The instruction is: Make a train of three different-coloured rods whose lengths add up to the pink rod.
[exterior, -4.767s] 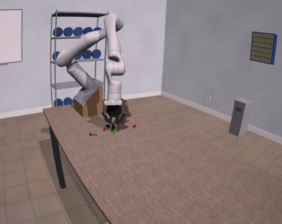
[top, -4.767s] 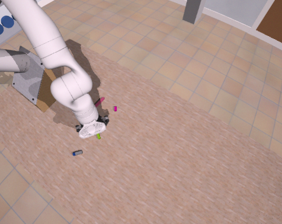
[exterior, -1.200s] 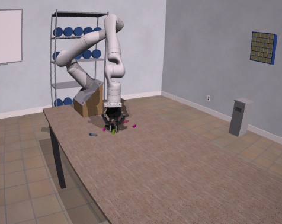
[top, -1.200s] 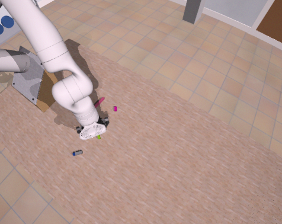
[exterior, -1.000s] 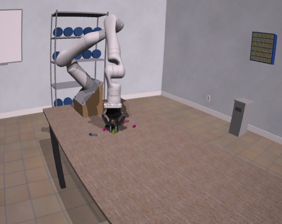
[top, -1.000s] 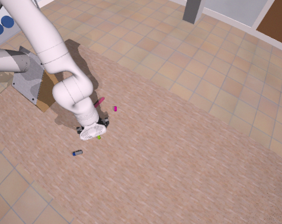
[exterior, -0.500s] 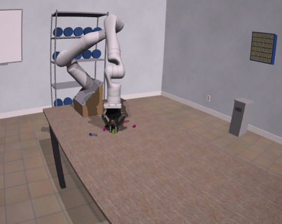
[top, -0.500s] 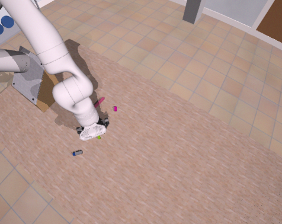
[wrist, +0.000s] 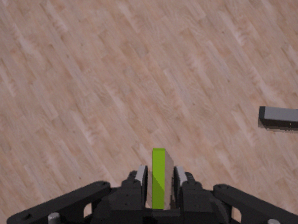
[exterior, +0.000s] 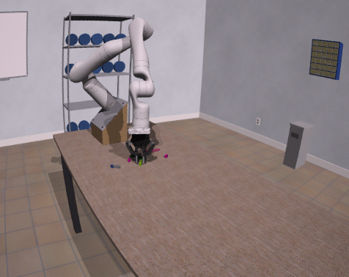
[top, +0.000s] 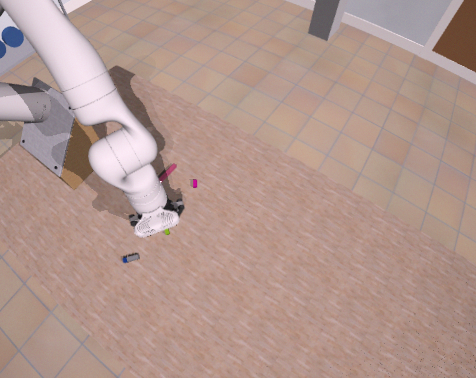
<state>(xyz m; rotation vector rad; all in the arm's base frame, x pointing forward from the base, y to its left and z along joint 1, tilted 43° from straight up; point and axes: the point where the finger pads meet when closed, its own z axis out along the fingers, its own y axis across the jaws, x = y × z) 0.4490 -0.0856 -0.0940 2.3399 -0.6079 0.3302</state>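
My gripper (exterior: pixel 141 160) (wrist: pixel 160 176) is partly open and points down at the table. The lime rod (top: pixel 167 232) (exterior: pixel 140 163) (wrist: pixel 158 181) lies between its fingertips, with a narrow gap on each side in the wrist view. The grey rod (top: pixel 133 257) (exterior: pixel 117 166) (wrist: pixel 284 114) lies flat away from the gripper. The blue rod (top: pixel 125 259) (exterior: pixel 112 166) is at the grey rod's outer end, in line with it; I see no gap. A pinkish-red rod (top: pixel 169 172) (exterior: pixel 156 150) lies behind the gripper, partly hidden by the arm in the top view.
A magenta rod (top: pixel 195 183) (exterior: pixel 166 156) lies apart on the gripper's other side. Another magenta piece (exterior: pixel 129 160) shows close beside the gripper in the exterior view; the arm hides it in the top view. The arm's wooden base block (top: pixel 79 155) (exterior: pixel 116 128) stands at the table's back.
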